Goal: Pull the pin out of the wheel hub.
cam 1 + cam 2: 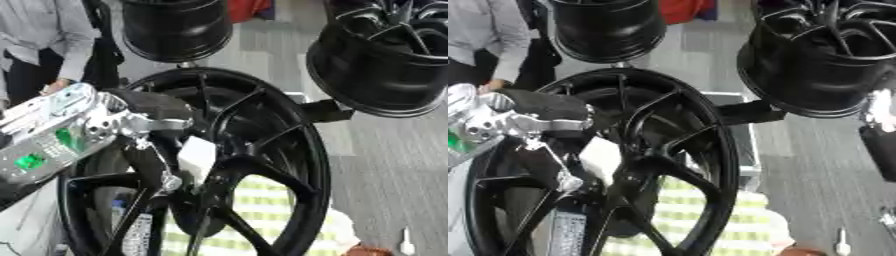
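The big black spoked wheel [262,150] lies flat and fills my view, its hub [206,192] just below my left hand [149,107]. That hand comes in from the left with black fingers [549,105] reaching across the spokes (whether they're curled on anything, I cannot tell). Beyond my hand, two more black rims [175,27] hang higher up. The pin's white, blocky head sits just under the fingers, against the hub.
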Controlling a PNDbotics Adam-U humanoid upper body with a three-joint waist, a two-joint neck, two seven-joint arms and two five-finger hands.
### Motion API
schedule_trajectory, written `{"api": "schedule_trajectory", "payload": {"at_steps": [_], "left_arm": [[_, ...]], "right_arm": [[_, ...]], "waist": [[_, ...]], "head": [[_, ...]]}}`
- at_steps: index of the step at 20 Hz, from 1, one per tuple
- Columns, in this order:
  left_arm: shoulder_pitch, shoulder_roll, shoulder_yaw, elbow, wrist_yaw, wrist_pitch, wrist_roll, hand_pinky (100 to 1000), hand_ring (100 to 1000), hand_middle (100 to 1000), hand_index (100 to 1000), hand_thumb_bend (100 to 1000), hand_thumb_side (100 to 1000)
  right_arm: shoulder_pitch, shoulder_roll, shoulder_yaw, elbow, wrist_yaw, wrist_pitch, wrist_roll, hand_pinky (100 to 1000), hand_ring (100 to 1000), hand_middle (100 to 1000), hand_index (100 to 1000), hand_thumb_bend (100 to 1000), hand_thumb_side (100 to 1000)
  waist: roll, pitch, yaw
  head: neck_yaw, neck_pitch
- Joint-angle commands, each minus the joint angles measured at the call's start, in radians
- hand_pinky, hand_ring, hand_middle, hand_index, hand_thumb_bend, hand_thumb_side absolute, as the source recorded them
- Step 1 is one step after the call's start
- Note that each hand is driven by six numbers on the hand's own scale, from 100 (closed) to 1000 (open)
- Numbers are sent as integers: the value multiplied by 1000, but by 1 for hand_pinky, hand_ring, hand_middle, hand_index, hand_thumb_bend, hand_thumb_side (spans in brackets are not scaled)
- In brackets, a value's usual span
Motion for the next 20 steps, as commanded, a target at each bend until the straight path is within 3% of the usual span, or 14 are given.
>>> {"api": "schedule_trajectory", "payload": {"at_steps": [1, 8, 14, 17, 20], "left_arm": [[-11, 9, 8, -2, 6, 39, -44, 712, 669, 690, 823, 244, 222], [-17, 9, 20, -34, 49, 68, -4, 663, 550, 546, 722, 195, 228], [-19, 14, 25, -57, 77, 93, 29, 609, 499, 491, 668, 119, 212], [-19, 16, 28, -62, 81, 112, 51, 564, 436, 415, 579, 100, 153], [-17, 20, 35, -71, 87, 127, 86, 520, 372, 335, 494, 100, 167]], "right_arm": [[-5, -15, -6, -18, -4, 1, -5, 698, 782, 707, 775, 100, 657], [3, -8, -6, -18, -5, 7, -12, 697, 782, 706, 774, 100, 664], [6, -7, -5, -18, -6, 8, -14, 697, 782, 706, 775, 100, 672], [5, -7, -5, -18, -6, 8, -13, 698, 782, 706, 775, 100, 666], [6, -8, -7, -18, -6, 7, -13, 699, 782, 706, 775, 100, 665]], "waist": [[-1, -13, 0], [0, -13, 0], [2, -15, 2], [1, -15, 2], [0, -17, 2]], "head": [[2, -11], [4, -12], [5, -17], [5, -19], [7, -21]]}}
